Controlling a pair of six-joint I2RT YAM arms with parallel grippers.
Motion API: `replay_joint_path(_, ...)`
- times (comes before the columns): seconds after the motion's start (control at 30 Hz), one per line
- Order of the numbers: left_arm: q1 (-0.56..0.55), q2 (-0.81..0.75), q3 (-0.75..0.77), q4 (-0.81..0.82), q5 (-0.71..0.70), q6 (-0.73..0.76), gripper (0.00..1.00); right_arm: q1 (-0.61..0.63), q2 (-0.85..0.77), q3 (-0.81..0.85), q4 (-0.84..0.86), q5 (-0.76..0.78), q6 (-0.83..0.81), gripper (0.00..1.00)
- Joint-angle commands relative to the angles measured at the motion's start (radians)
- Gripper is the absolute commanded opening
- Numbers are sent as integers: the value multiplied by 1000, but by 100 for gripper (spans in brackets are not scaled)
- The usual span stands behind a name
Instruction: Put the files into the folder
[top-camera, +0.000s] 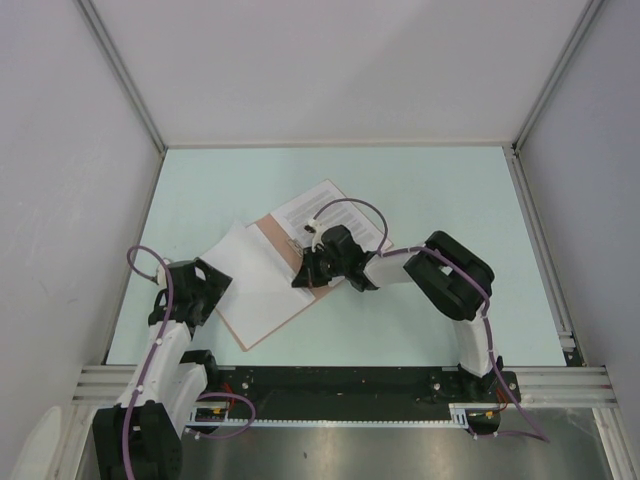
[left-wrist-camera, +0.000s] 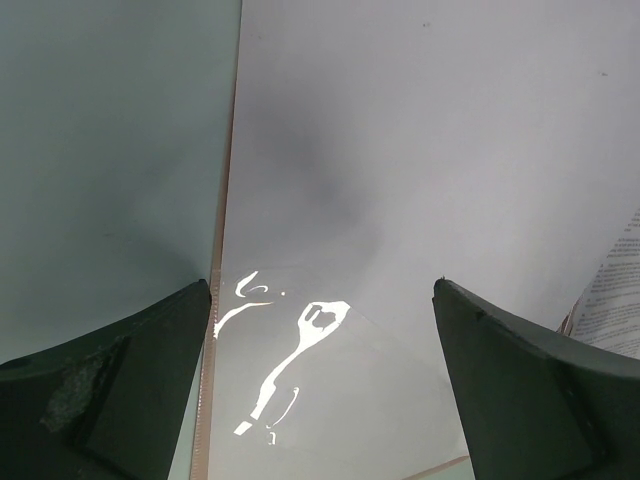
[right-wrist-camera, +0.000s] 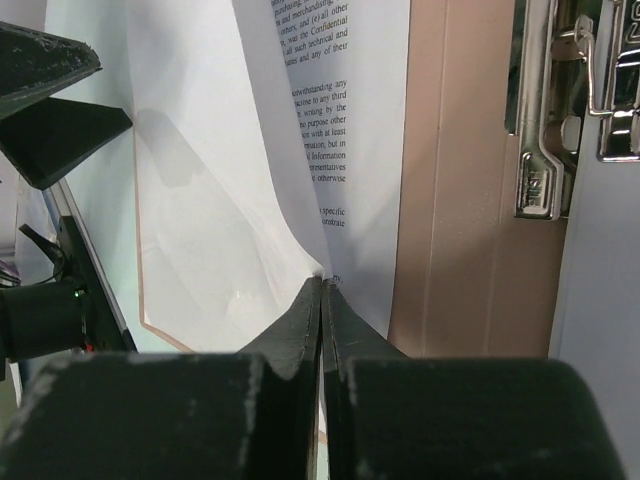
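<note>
Right gripper (right-wrist-camera: 322, 292) clamped on a raised sheet of the files (right-wrist-camera: 220, 200) — above the folder (right-wrist-camera: 455, 180), left gripper (left-wrist-camera: 322, 288) fully apart, empty.

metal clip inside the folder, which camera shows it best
The right wrist view. The metal clip fills its upper right corner, close and sharp, on the salmon folder beside the printed sheet. In the top external view it is small but visible. The left wrist view does not show it.
</note>
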Motion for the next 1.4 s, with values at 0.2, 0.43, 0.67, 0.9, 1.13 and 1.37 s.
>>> replay_joint_path(0.2,6,-11,13,-27,21,15,99,-6,-66,-15,-34,22,-41,0)
replay_joint_path(0.43,6,-20,7,-31,18,17,100,-12,-65,-15,-92,11,-16,0)
replay_joint_path(0.67,6,-41,50,-79,12,35,100,3,-54,-15,-49,1,-19,5)
replay_joint_path(0.9,7,-81,222,-185,-31,104,100,-20,-167,1,-166,36,-129,47)
replay_joint_path(1.13,7,-5,311,-207,60,155,100,-8,-195,139,-382,260,-419,72)
replay_joint_path(1.37,6,5,314,-204,100,175,100,-12,-56,392,-583,364,-542,40)
